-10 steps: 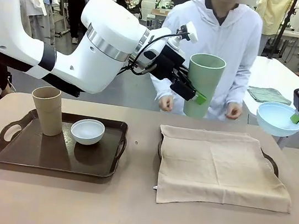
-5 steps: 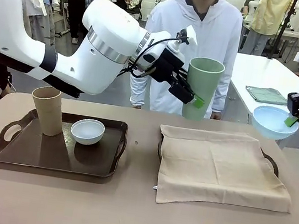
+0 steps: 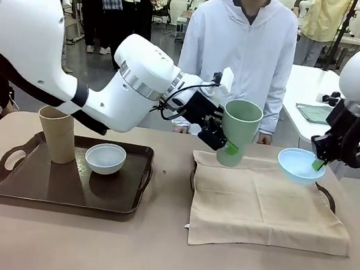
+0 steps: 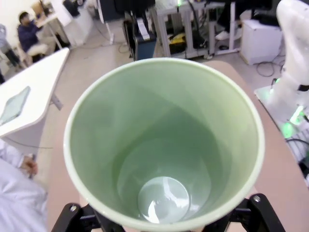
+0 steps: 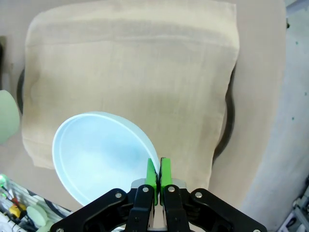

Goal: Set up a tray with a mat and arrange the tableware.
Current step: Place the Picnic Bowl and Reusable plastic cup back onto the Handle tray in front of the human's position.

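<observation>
My left gripper (image 3: 230,147) is shut on the pale green cup (image 3: 238,130), holding it upright just above the far left corner of the beige mat (image 3: 264,201). The left wrist view looks straight down into the green cup (image 4: 164,145). My right gripper (image 3: 318,164) is shut on the rim of the light blue bowl (image 3: 298,165), which hangs tilted over the mat's far right part. In the right wrist view the green pads (image 5: 152,173) pinch the bowl (image 5: 96,154) above the mat (image 5: 135,72). The tan cup (image 3: 57,132) and the white bowl (image 3: 105,158) stand on the left dark tray (image 3: 65,189).
The mat covers a second dark tray whose handle (image 3: 326,194) pokes out at the right; its rim (image 5: 229,111) also shows beside the mat. A person in a white hoodie (image 3: 240,43) stands at the table's far edge. Bare tabletop (image 3: 149,258) runs along the front.
Both arms have come down toward the mat: the green cup dropped lower, and the blue bowl moved left and down to over the mat's right part.
</observation>
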Tool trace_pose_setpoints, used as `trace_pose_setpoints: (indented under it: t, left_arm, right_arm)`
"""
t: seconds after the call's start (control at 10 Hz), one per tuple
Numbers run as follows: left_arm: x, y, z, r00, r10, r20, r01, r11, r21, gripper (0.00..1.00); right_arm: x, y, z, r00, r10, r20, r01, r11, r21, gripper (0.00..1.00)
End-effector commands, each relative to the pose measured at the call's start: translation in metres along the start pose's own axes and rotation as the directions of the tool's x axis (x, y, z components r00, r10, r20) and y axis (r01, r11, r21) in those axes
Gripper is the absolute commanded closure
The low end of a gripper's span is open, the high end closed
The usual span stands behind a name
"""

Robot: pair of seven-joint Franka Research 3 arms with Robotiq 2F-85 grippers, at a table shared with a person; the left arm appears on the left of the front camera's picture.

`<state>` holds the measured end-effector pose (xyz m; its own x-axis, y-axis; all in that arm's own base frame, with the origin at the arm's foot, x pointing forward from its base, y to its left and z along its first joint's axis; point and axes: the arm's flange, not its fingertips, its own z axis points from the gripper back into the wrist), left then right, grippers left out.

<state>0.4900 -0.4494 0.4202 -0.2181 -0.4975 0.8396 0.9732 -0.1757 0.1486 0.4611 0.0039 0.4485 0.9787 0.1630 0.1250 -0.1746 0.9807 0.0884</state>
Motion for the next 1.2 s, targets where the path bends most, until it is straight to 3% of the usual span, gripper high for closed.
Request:
trace_pose_setpoints:
  t: [0.0,0.2,0.5,1.1]
  left_arm:
    - [-0.011,0.006,-0.004,0.996,-0.006,0.094,0.005,1.000,0.008,0.16]
    - [-0.028,0.015,-0.015,0.988,0.063,0.142,-0.060,0.998,-0.023,0.16]
    - [-0.052,0.025,-0.031,0.983,0.130,0.129,-0.125,0.991,-0.051,0.16]
    - [-0.071,0.023,-0.043,0.984,0.151,0.097,-0.146,0.988,-0.057,0.16]
  right_arm:
    - [0.005,0.004,-0.021,1.000,-0.007,-0.012,0.007,0.999,0.032,0.96]
    - [0.006,0.001,-0.035,0.999,-0.013,-0.035,0.014,0.999,0.046,0.96]
    - [0.009,-0.001,-0.054,0.998,-0.018,-0.055,0.021,0.998,0.063,0.96]
    - [0.008,-0.002,-0.062,0.995,-0.033,-0.092,0.037,0.998,0.051,0.96]
